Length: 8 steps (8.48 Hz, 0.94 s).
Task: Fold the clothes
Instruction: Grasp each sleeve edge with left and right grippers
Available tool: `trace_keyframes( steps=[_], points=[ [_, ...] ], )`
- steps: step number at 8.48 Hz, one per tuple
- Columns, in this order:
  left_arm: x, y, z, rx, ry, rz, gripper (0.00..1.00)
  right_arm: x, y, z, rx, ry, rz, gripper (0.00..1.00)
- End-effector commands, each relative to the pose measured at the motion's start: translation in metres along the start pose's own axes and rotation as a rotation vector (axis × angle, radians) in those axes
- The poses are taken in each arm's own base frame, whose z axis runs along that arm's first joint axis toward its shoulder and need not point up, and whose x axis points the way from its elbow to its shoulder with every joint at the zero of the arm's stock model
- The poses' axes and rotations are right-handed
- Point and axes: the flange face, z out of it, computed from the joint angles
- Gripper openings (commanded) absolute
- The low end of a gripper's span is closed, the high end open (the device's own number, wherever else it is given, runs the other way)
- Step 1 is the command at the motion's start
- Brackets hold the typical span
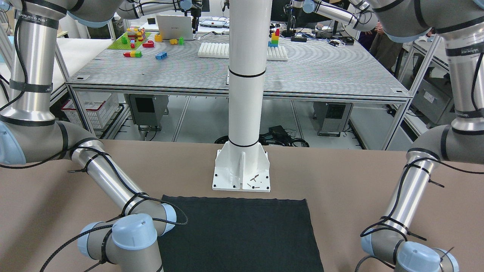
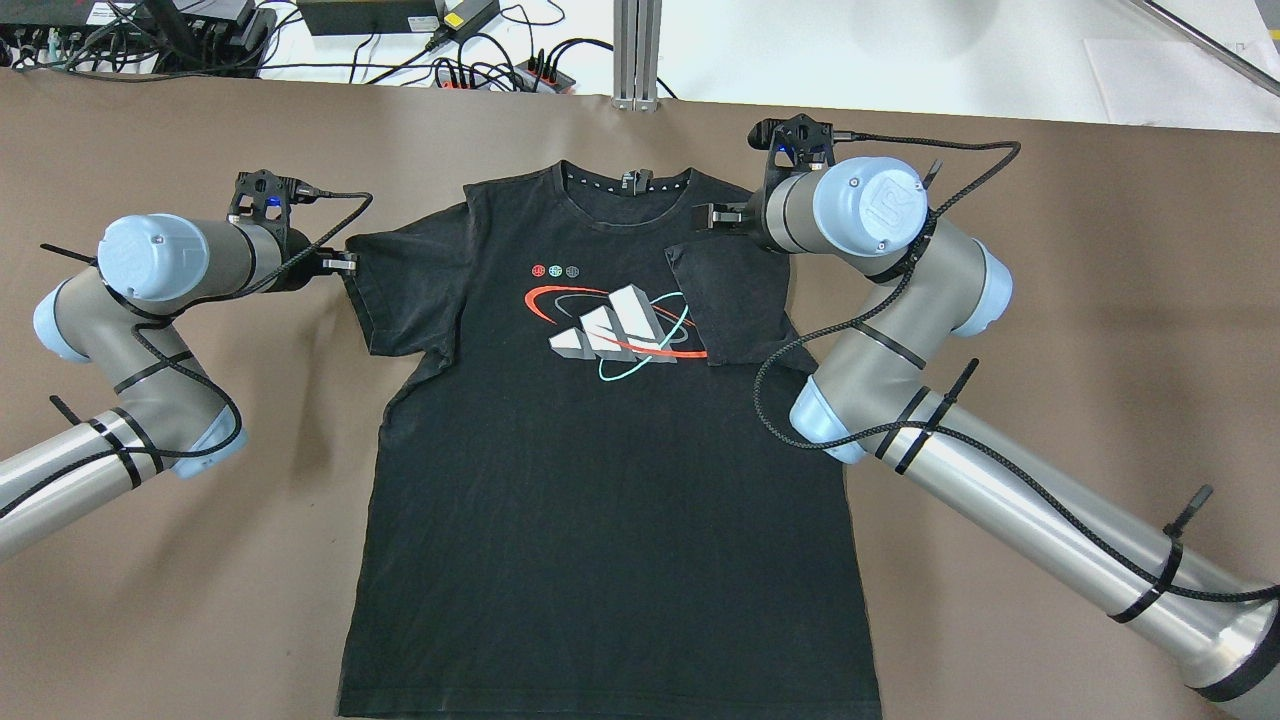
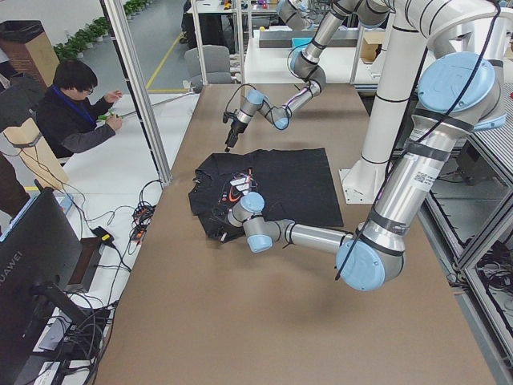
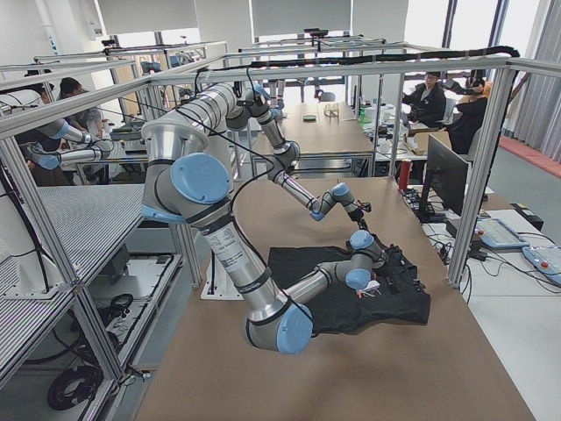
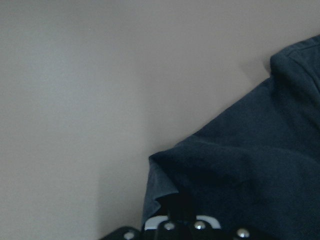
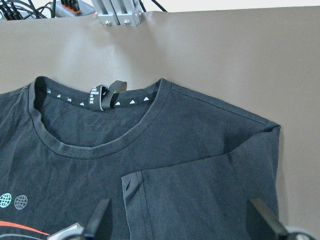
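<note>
**Black T-shirt**: lies flat and print up on the brown table covering, hem nearest the robot, collar farthest. The overhead view cuts off the hem.

**White pole**: its base plate stands near the hem, not touching it.

**Right sleeve**: folded inward onto the chest, its edge touching the print.

**Left gripper**: fingers pressed together on the outer hem of the spread left sleeve. Cloth hides the fingertips in the wrist view.

**Right gripper**: fingers spread and holding nothing, over the folded shoulder. It is not touching the cloth.

**Neck label**: curled at the collar.

**Open room**: bare covering on both sides of the shirt. Cables lie beyond the far table edge.
</note>
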Motion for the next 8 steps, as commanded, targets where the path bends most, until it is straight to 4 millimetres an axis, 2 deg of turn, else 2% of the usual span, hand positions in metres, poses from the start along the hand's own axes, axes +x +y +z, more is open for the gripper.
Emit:
trace_keyframes(
  steps=[1, 2, 4, 5, 7, 8],
  points=[
    [0.010, -0.015, -0.008, -0.012, 0.030, -0.011, 0.00, 0.005, 0.003, 0.001, 0.002, -0.004, -0.001, 0.94],
    [0.023, -0.024, -0.015, -0.011, 0.031, -0.028, 0.00, 0.009, 0.005, 0.002, 0.004, -0.008, -0.001, 0.94],
    [0.081, -0.050, -0.052, -0.033, 0.004, -0.104, 0.00, 0.011, 0.006, 0.002, 0.004, -0.008, -0.001, 0.94],
    [0.125, -0.064, -0.066, -0.035, 0.004, -0.159, 0.00, 0.014, 0.006, 0.002, 0.004, -0.004, 0.000, 0.94],
    [0.251, -0.060, -0.060, -0.022, -0.028, -0.206, 0.00, 0.022, 0.011, 0.004, 0.003, -0.005, -0.002, 0.94],
    [0.296, -0.068, -0.055, -0.024, -0.050, -0.242, 0.00, 0.028, 0.014, 0.006, 0.002, 0.000, -0.001, 0.94]
  ],
)
